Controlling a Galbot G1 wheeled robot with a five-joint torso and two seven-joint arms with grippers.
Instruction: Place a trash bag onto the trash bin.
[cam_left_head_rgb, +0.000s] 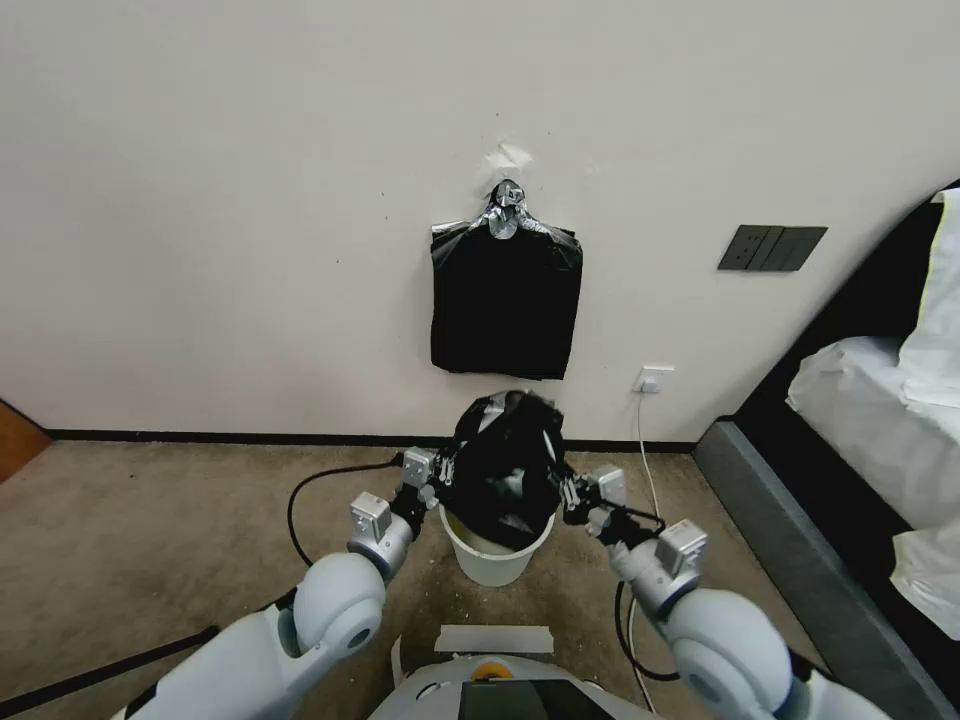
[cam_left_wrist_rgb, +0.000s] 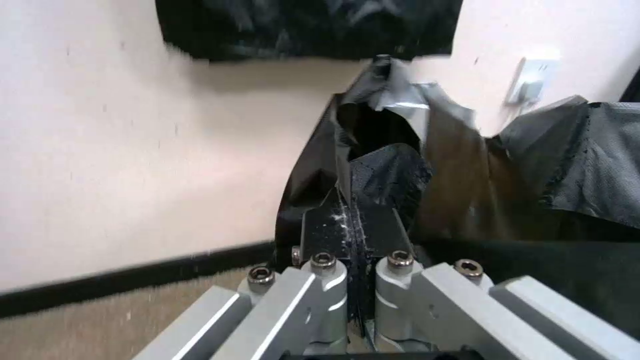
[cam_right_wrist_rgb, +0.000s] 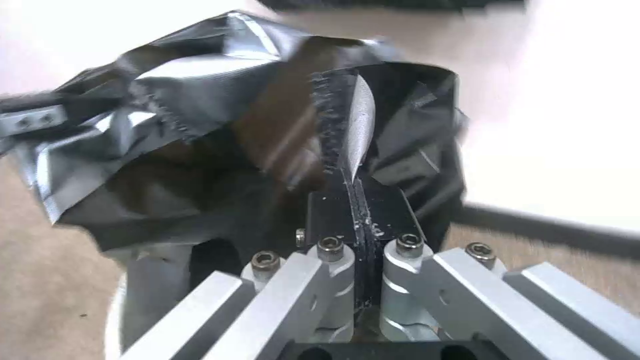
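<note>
Two grippers, left gripper and right gripper, each pinch one side of the trash bag, held open just above the trash bin, its rim not yet covered.

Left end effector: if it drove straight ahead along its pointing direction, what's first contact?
The left end effector, shut on the trash bag, faces the bag's black film. Past that, probably the wall; depth is unclear.

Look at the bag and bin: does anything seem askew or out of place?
Yes. The trash bag bunches above the trash bin rather than over its rim, pinched by the left gripper and right gripper.
</note>
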